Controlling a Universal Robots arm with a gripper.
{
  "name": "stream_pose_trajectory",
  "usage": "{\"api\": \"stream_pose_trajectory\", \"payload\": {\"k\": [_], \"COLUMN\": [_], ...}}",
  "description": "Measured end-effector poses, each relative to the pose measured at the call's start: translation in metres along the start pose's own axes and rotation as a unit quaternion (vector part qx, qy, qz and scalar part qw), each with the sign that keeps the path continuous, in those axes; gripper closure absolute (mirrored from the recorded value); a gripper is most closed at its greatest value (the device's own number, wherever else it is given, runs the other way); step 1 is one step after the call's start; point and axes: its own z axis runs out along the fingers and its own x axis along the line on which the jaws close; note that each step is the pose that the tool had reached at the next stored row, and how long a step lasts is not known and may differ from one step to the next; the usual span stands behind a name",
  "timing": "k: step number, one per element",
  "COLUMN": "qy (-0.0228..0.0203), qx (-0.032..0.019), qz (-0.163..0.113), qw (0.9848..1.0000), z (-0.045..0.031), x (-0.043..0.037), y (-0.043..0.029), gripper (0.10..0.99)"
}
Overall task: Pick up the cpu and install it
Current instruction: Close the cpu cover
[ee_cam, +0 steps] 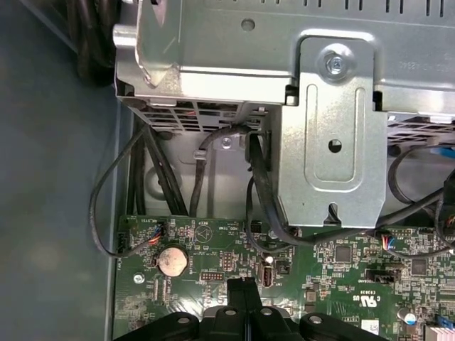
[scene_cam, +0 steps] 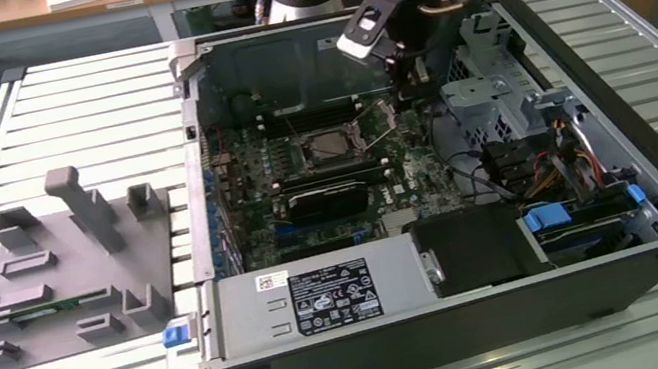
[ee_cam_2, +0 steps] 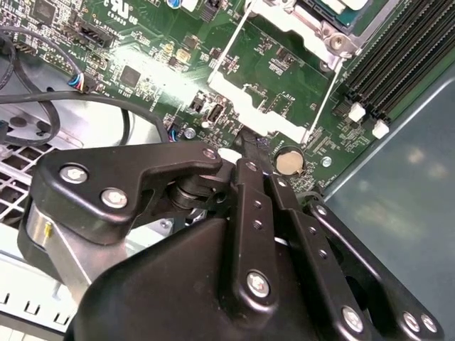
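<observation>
The cpu (scene_cam: 330, 147), a flat grey square, lies in the motherboard socket (scene_cam: 294, 142) inside the open computer case. One corner of the cpu (ee_cam_2: 340, 6) shows in the second wrist view. The socket's silver metal frame (ee_cam_2: 264, 106) is swung open toward the gripper. My gripper (scene_cam: 418, 88) hangs over the board on the exterior view's right of the socket, apart from the cpu. In both wrist views its black fingers (ee_cam_2: 250, 149) (ee_cam: 244, 285) are pressed together with nothing between them, their tips just above the green board beside a coin battery (ee_cam_2: 288, 162) (ee_cam: 172, 261).
The case (scene_cam: 462, 323) lies on a slatted table (scene_cam: 85, 106). A metal drive cage (ee_cam: 327, 128) and black cables (ee_cam: 149, 185) stand close to the right of the gripper in the exterior view. Memory slots (ee_cam_2: 398, 64) run beside the socket. A grey fixture tray (scene_cam: 59, 263) sits on the exterior view's left.
</observation>
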Motion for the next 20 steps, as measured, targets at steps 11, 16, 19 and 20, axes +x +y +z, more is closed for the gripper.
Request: {"api": "stream_pose_trajectory", "payload": {"k": [11,16,19,20], "qy": [0.0001,0.0001,0.0001,0.0001], "qx": [0.0041,0.0043,0.0043,0.0043], "qz": [0.0,0.0,0.0,0.0], "qw": [1.0,1.0,1.0,1.0], "z": [-0.0011,-0.0023,-0.0023,-0.0023], "x": [0.0,0.0002,0.0003,0.0003], "y": [-0.0024,-0.006,-0.0092,-0.0102], "gripper": [0.98,0.98,0.98,0.98]}}
